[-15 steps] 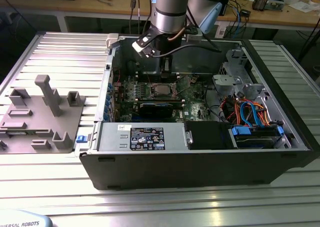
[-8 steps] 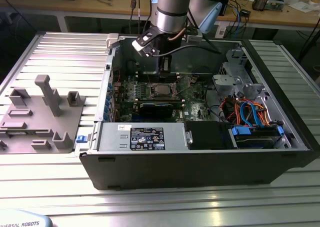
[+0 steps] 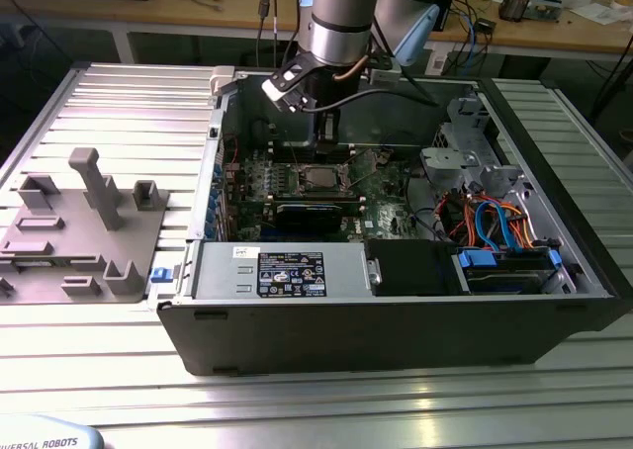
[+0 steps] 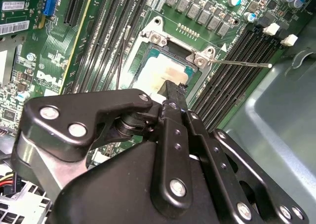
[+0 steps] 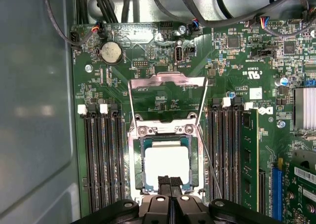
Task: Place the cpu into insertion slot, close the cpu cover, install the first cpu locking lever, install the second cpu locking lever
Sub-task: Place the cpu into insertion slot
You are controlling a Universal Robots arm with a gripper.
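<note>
Black metal pincer [image 5: 170, 180], clenched on nothing, sits at one edge of the silver-grey square cpu [image 5: 167, 162] seated in the silver-rimmed insertion slot [image 5: 140, 155]; the silvery frame-plate cpu cover [image 5: 168, 77] stands open, so closing it likely needs the pincer clear.

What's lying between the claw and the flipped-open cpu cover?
In the first wrist view, the cpu sits in the insertion slot, directly between the claw and the open cpu cover.

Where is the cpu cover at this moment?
In the first wrist view, the cpu cover is swung open, hinged beside the seated cpu, toward the coin battery.
</note>
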